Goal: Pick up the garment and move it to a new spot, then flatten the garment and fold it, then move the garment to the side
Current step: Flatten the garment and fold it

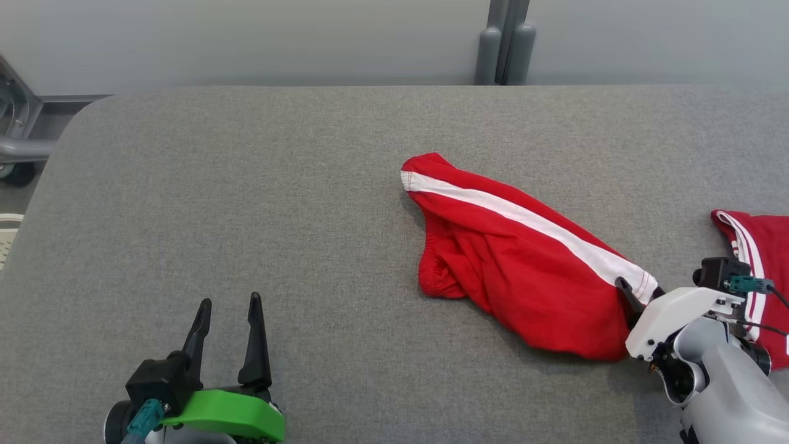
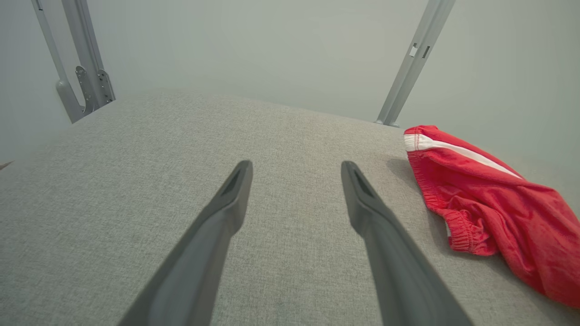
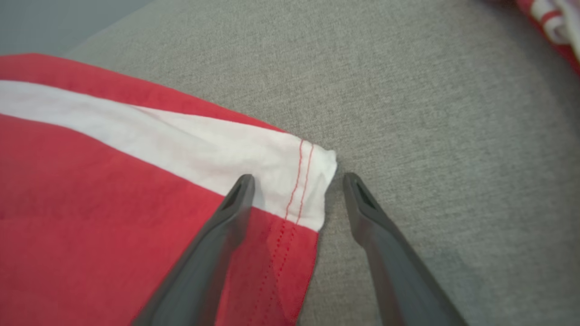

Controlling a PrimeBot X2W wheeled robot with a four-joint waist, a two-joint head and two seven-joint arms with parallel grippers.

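At the near edge of the grey cloth-covered table (image 1: 246,185), the left gripper (image 1: 230,298) is seen at the lower left of the head view, its two dark fingers spread apart and nothing held between them. In its own wrist view, the left gripper (image 2: 295,164) is shown above bare table, well apart from the garment (image 2: 494,208), whose gathered elastic waistband is made out there at the right. At the lower right of the head view, the right gripper (image 1: 629,290) is placed at the near end of the garment (image 1: 518,259), a pair of red shorts with a white side stripe lying crumpled right of the table's middle; one dark finger is seen against the hem, the rest being hidden behind the white wrist housing. What is hidden there is supplied by the right wrist view: the right gripper (image 3: 297,176) is spread open, one finger over the white stitched hem corner of the garment (image 3: 90,217), the other over bare table just beside it, nothing clamped; whether cloth is touched cannot be told. A second red garment (image 1: 761,246) is seen at the table's right edge. Beyond the far edge, grey metal uprights (image 1: 505,43) are set against a pale wall.
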